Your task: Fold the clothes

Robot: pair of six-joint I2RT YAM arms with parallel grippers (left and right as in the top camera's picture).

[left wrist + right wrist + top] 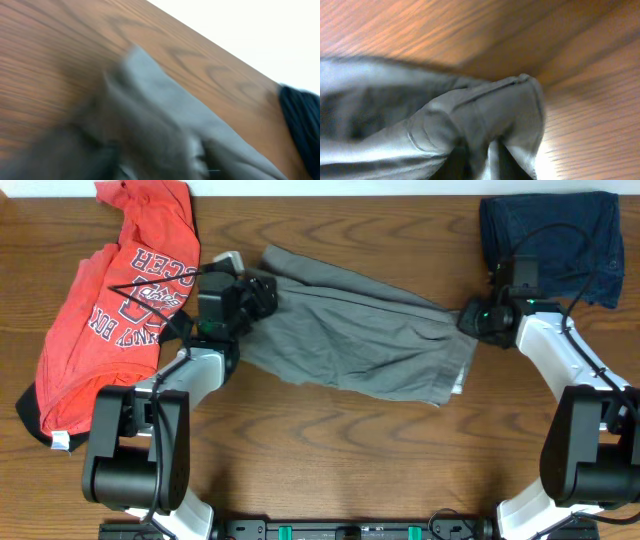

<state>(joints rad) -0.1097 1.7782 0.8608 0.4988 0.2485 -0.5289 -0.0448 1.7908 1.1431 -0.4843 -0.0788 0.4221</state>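
Overhead, the left gripper (260,293) and right gripper (467,318) stand at opposite ends of the grey-olive cotton shorts (350,340), likely to spread them flat; whether they grip, I cannot tell.

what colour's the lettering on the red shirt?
White lettering on the red-orange T-shirt; the overhead view shows it best.

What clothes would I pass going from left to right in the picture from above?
red-orange T-shirt → grey-olive shorts → dark navy garment
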